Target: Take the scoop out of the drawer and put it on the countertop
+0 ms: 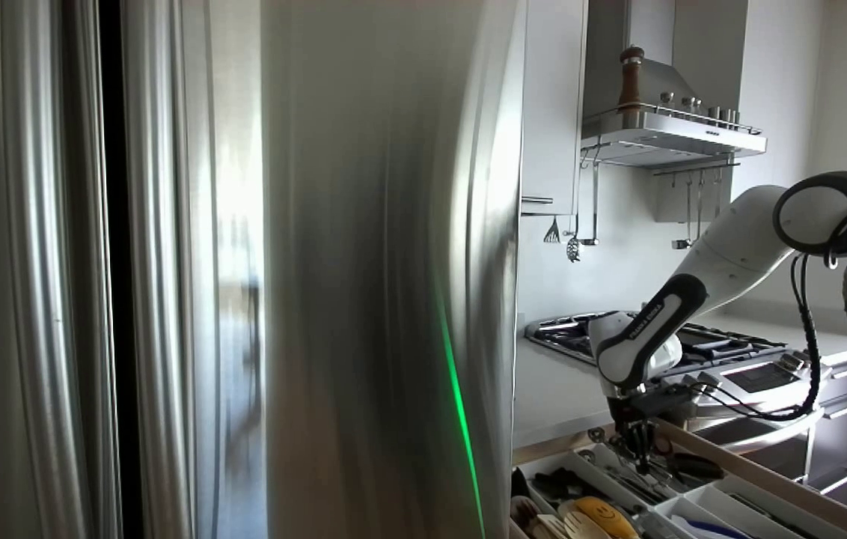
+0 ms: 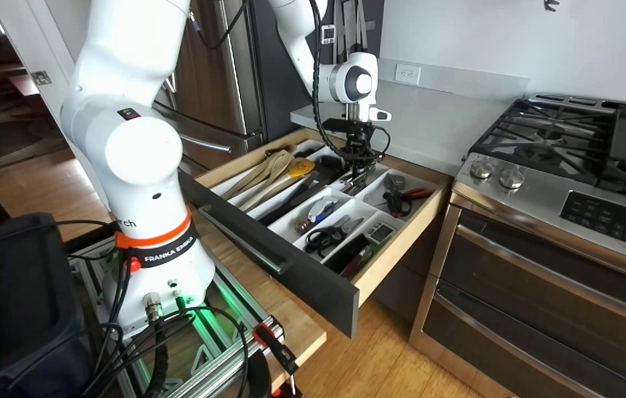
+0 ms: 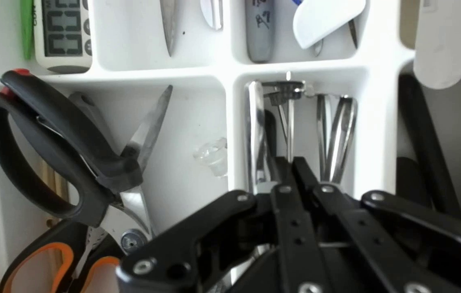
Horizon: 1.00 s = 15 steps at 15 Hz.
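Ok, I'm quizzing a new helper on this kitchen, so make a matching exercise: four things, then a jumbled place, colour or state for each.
Things:
1. drawer
2. pepper mill
3. digital timer
4. smiley-faced utensil

Place, colour or state:
A. on the range hood
B. yellow
C. pulled open
D. beside a green object

Pairs: 1-C, 2-A, 3-D, 4-B
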Each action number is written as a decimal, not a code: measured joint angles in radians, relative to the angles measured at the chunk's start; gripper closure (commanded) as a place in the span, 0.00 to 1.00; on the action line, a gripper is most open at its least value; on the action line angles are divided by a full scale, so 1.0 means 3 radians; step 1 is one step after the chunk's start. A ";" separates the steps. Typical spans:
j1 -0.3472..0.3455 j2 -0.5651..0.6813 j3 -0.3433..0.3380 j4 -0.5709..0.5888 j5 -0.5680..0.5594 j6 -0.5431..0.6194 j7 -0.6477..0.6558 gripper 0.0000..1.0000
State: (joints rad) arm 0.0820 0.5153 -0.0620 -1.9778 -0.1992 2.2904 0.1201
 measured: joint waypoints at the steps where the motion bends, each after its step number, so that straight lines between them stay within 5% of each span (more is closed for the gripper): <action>1: -0.0018 -0.0018 0.0006 -0.0012 0.0015 -0.0025 -0.0037 0.99; 15: -0.0327 -0.0532 0.0192 -0.0483 0.0401 -0.0231 -0.1015 0.99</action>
State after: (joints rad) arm -0.0162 0.3557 -0.0044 -2.1227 -0.0790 2.2212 -0.1842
